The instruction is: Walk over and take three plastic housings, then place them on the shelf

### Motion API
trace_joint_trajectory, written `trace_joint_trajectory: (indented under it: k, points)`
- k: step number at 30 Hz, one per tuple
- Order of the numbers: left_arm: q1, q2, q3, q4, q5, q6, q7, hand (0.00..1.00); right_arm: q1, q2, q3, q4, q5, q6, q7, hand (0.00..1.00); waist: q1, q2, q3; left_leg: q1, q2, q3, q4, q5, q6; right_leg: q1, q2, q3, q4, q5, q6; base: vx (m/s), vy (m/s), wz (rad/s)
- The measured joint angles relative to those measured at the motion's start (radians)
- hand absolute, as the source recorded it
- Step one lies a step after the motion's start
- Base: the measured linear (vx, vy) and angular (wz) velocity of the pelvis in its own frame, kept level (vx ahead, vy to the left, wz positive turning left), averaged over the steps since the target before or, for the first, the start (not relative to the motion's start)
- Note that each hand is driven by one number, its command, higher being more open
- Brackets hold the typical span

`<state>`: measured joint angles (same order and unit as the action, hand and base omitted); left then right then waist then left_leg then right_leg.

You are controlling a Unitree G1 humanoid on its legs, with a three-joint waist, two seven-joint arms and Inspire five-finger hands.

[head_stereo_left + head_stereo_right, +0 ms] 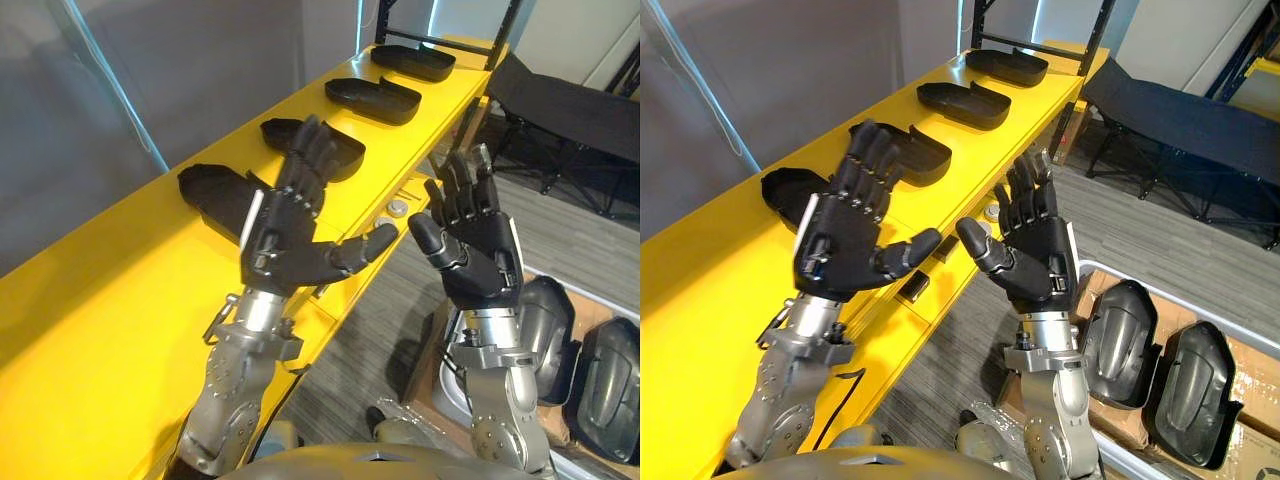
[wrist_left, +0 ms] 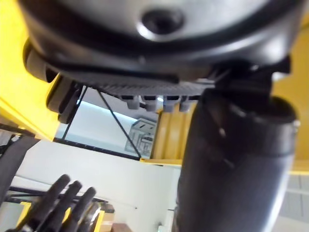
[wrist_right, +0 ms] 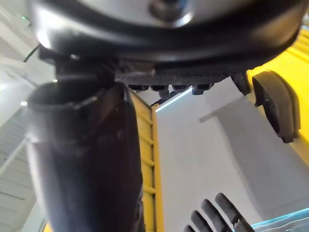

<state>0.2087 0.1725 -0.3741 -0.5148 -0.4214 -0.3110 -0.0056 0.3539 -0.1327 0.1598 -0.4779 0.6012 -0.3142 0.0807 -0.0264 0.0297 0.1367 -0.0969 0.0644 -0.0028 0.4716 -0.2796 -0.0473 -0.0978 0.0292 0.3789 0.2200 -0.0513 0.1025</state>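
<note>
Several black plastic housings lie in a row on the yellow shelf [image 1: 120,290]: the nearest [image 1: 212,196] behind my left hand, then one [image 1: 345,152], another [image 1: 372,100] and the farthest [image 1: 413,62]. My left hand [image 1: 285,250] is raised over the shelf's front edge, open, fingers straight, holding nothing. Beside it, off the shelf, my right hand [image 1: 478,250] is also up and open with nothing in it. Two more dark housings [image 1: 1125,340] [image 1: 1195,385] stand in a box at the lower right. In the left wrist view my thumb [image 2: 231,159] stands straight.
A black folding cot [image 1: 1180,110] stands on the grey floor to the right, beyond the shelf's end. The cardboard box [image 1: 1250,440] with the housings sits low by my right side. A grey wall runs behind the shelf.
</note>
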Motion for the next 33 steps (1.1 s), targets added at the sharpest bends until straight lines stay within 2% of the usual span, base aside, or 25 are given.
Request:
trace_joint_trajectory:
  k: [2, 5, 6, 7, 9, 10, 11, 12, 13, 15, 16, 17, 18, 20, 21, 22, 23, 24, 25, 26, 27, 28, 29, 30, 33]
  points:
    - [0.017, -0.005, 0.0, -0.006, -0.013, -0.015, -0.021, 1.0, 0.039, 0.016, 0.001, -0.005, 0.001, 0.0, 0.02, 1.0, -0.001, -0.008, 0.006, 0.003, 0.004, 0.039, 0.016, -0.014, 0.01, -0.027, 0.003, -0.025, 0.03, 0.005, 0.007, -0.07, 0.049, -0.69]
    - [0.029, -0.017, -0.003, -0.004, -0.008, -0.015, -0.02, 1.0, 0.064, 0.015, -0.003, -0.005, 0.003, -0.004, 0.058, 1.0, -0.009, -0.021, 0.024, 0.02, 0.021, 0.101, 0.03, -0.03, 0.022, -0.038, -0.024, -0.105, 0.028, 0.005, -0.012, -0.16, 0.072, -0.73]
    - [0.029, -0.016, -0.009, -0.004, 0.001, -0.015, -0.017, 1.0, 0.058, 0.007, -0.003, -0.004, 0.005, -0.008, 0.086, 1.0, -0.008, -0.026, 0.032, 0.046, 0.027, 0.158, 0.029, -0.035, 0.021, -0.04, -0.065, -0.184, 0.01, 0.004, -0.053, -0.19, 0.163, -0.88]
    - [0.022, -0.017, -0.003, -0.004, 0.001, -0.015, -0.011, 1.0, 0.044, -0.001, 0.001, -0.002, 0.005, -0.016, 0.1, 1.0, -0.012, -0.022, 0.033, 0.048, 0.036, 0.179, 0.028, -0.034, 0.023, -0.042, -0.066, -0.202, -0.011, -0.004, -0.1, -0.13, 0.12, -0.94]
    - [0.012, -0.017, 0.028, -0.004, 0.002, -0.011, 0.0, 1.0, -0.022, -0.02, 0.011, 0.039, 0.007, -0.037, 0.106, 1.0, -0.016, -0.007, 0.034, 0.042, 0.07, 0.221, 0.009, -0.019, 0.04, -0.055, -0.083, -0.251, -0.015, -0.04, -0.16, -0.12, 0.014, -0.7]
    - [0.004, -0.018, 0.071, -0.006, 0.011, -0.007, 0.013, 1.0, -0.096, -0.02, 0.028, 0.084, 0.007, -0.045, 0.099, 1.0, 0.0, 0.004, 0.04, 0.034, 0.098, 0.28, 0.008, -0.005, 0.049, -0.123, -0.108, -0.317, 0.122, -0.038, -0.151, -0.15, -0.06, -0.84]
    - [-0.001, -0.02, 0.093, -0.005, 0.011, 0.001, 0.026, 1.0, -0.136, -0.02, 0.041, 0.114, 0.003, -0.048, 0.088, 1.0, 0.001, 0.004, 0.041, 0.033, 0.107, 0.291, 0.008, -0.001, 0.049, -0.151, -0.131, -0.344, 0.216, -0.042, -0.155, -0.15, -0.085, -0.72]
    - [-0.011, -0.017, 0.13, 0.001, 0.011, 0.021, 0.046, 1.0, -0.195, -0.02, 0.068, 0.172, 0.0, -0.048, 0.064, 1.0, 0.001, 0.012, 0.045, 0.038, 0.128, 0.303, 0.006, 0.009, 0.043, -0.165, -0.184, -0.387, 0.364, -0.049, -0.165, -0.1, -0.085, -0.48]
    - [-0.01, -0.016, 0.171, 0.004, 0.011, 0.033, 0.058, 1.0, -0.234, -0.016, 0.099, 0.226, -0.007, -0.047, 0.035, 1.0, 0.018, 0.027, 0.052, 0.041, 0.166, 0.313, 0.004, 0.019, 0.027, -0.154, -0.254, -0.407, 0.465, -0.05, -0.167, -0.1, -0.14, -0.43]
    - [-0.01, -0.015, 0.198, 0.005, 0.009, 0.033, 0.064, 1.0, -0.24, -0.005, 0.119, 0.254, -0.016, -0.043, 0.018, 1.0, 0.033, 0.03, 0.054, 0.033, 0.195, 0.313, -0.002, 0.033, 0.009, -0.129, -0.306, -0.404, 0.498, -0.048, -0.165, -0.06, -0.172, -0.26]
    - [-0.008, -0.015, 0.216, 0.007, 0.007, 0.033, 0.066, 1.0, -0.24, 0.007, 0.128, 0.27, -0.042, -0.034, 0.004, 1.0, 0.039, 0.029, 0.053, 0.027, 0.216, 0.31, -0.013, 0.047, -0.01, -0.105, -0.336, -0.398, 0.5, -0.042, -0.156, -0.05, -0.318, -0.3]
    - [-0.004, -0.009, 0.234, 0.009, -0.012, 0.032, 0.067, 1.0, -0.234, 0.026, 0.133, 0.282, -0.068, -0.012, -0.014, 1.0, 0.045, 0.016, 0.046, 0.012, 0.252, 0.305, -0.025, 0.07, -0.046, -0.077, -0.371, -0.381, 0.49, -0.03, -0.139, -0.04, -0.351, -0.33]
    - [-0.004, -0.004, 0.235, 0.01, -0.015, 0.032, 0.067, 1.0, -0.226, 0.032, 0.133, 0.282, -0.082, -0.01, -0.021, 1.0, 0.045, 0.007, 0.042, -0.001, 0.266, 0.302, -0.024, 0.079, -0.062, -0.071, -0.378, -0.372, 0.484, -0.028, -0.137, -0.06, -0.486, -0.39]
    - [-0.005, 0.003, 0.232, 0.022, -0.049, 0.035, 0.066, 1.0, -0.202, 0.035, 0.13, 0.282, -0.089, -0.009, -0.032, 1.0, 0.038, -0.018, 0.03, -0.044, 0.315, 0.274, -0.011, 0.11, -0.121, -0.033, -0.379, -0.362, 0.371, -0.013, -0.111, -0.06, -0.533, -0.26]
    - [-0.005, 0.001, 0.232, 0.036, -0.066, 0.039, 0.07, 1.0, -0.183, 0.037, 0.122, 0.282, -0.089, -0.008, -0.031, 1.0, 0.027, -0.037, 0.025, -0.064, 0.328, 0.239, -0.002, 0.129, -0.155, 0.003, -0.369, -0.388, 0.263, 0.027, -0.063, -0.08, -0.631, -0.11]
    - [-0.006, -0.003, 0.231, 0.043, -0.085, 0.047, 0.071, 1.0, -0.173, 0.036, 0.114, 0.282, -0.084, -0.007, -0.027, 1.0, 0.022, -0.054, 0.021, -0.069, 0.333, 0.217, -0.003, 0.139, -0.173, 0.02, -0.367, -0.413, 0.248, -0.026, -0.005, -0.11, -0.789, -0.1]
    - [-0.002, -0.033, 0.222, 0.067, -0.101, 0.07, 0.08, 1.0, -0.155, 0.025, 0.08, 0.282, -0.083, -0.001, -0.022, 1.0, 0.017, -0.034, 0.029, -0.063, 0.353, 0.155, -0.039, 0.165, -0.196, 0.038, -0.346, -0.452, 0.256, -0.127, 0.114, -0.09, -0.676, -0.04]
    - [0.004, -0.065, 0.203, 0.083, -0.107, 0.086, 0.094, 1.0, -0.141, 0.01, 0.048, 0.282, -0.083, 0.005, -0.022, 1.0, 0.011, -0.015, 0.036, -0.054, 0.367, 0.121, -0.079, 0.197, -0.199, 0.044, -0.329, -0.481, 0.264, -0.189, 0.141, -0.08, -0.66, 0.15]
    - [0.019, -0.106, 0.171, 0.097, -0.119, 0.112, 0.103, 1.0, -0.12, -0.014, 0.004, 0.288, -0.083, 0.017, -0.024, 1.0, -0.019, 0.01, 0.049, -0.049, 0.374, 0.083, -0.133, 0.269, -0.165, 0.048, -0.312, -0.52, 0.288, -0.247, 0.138, -0.06, -0.618, 0.34]
    - [0.028, -0.125, 0.15, 0.105, -0.122, 0.123, 0.103, 1.0, -0.105, -0.028, -0.024, 0.294, -0.083, 0.024, -0.028, 1.0, -0.034, 0.024, 0.056, -0.05, 0.379, 0.074, -0.154, 0.316, -0.12, 0.048, -0.302, -0.537, 0.305, -0.257, 0.122, -0.09, -0.544, 0.51]
    - [0.043, -0.136, 0.114, 0.115, -0.123, 0.138, 0.095, 1.0, -0.062, -0.037, -0.069, 0.307, -0.086, 0.028, -0.038, 1.0, -0.046, 0.021, 0.064, -0.05, 0.377, 0.086, -0.191, 0.416, -0.029, 0.05, -0.298, -0.56, 0.318, -0.27, 0.096, -0.11, -0.587, 0.4]
    - [0.055, -0.137, 0.086, 0.117, -0.126, 0.14, 0.06, 1.0, -0.015, -0.044, -0.112, 0.307, -0.087, 0.029, -0.054, 1.0, -0.047, 0.015, 0.069, -0.048, 0.355, 0.094, -0.193, 0.441, -0.028, 0.056, -0.3, -0.574, 0.314, -0.284, 0.069, -0.11, -0.414, 0.24]
    - [0.062, -0.136, 0.076, 0.116, -0.125, 0.139, 0.041, 1.0, 0.002, -0.05, -0.129, 0.307, -0.087, 0.029, -0.063, 1.0, -0.047, 0.019, 0.068, -0.042, 0.328, 0.094, -0.186, 0.416, -0.062, 0.056, -0.303, -0.576, 0.308, -0.284, 0.059, -0.1, -0.282, 0.01]
    - [0.07, -0.134, 0.062, 0.112, -0.121, 0.137, 0.003, 1.0, 0.03, -0.053, -0.161, 0.309, -0.087, 0.029, -0.083, 1.0, -0.049, 0.032, 0.064, -0.032, 0.285, 0.118, -0.166, 0.358, -0.087, 0.058, -0.297, -0.579, 0.283, -0.273, 0.042, -0.08, -0.182, -0.06]
    - [0.078, -0.131, 0.065, 0.11, -0.131, 0.107, -0.055, 1.0, 0.059, -0.052, -0.195, 0.313, -0.086, 0.029, -0.13, 1.0, -0.039, 0.039, 0.059, -0.017, 0.198, 0.133, -0.114, 0.226, -0.091, 0.059, -0.256, -0.547, 0.193, -0.215, 0.02, -0.07, -0.111, -0.32]
